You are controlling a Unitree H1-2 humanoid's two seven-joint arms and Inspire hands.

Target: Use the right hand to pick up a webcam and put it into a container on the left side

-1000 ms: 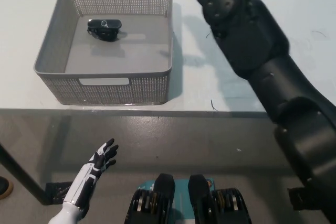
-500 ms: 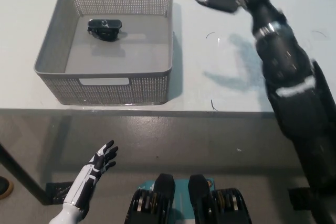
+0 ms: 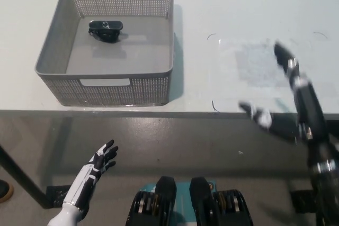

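Webcam [image 3: 106,29] sits inside the gray container [image 3: 159,86], near the back wall, lying flat on the floor of it. From my head view, the container stands on the left part of the white bench [image 3: 233,3]. My black right hand [image 3: 288,96] is over the front edge of the bench on the right, well apart from the container; its fingers are spread wide and it holds nothing. My white left hand [image 3: 95,170] hangs low at the lower left, below the bench, fingers apart and empty.
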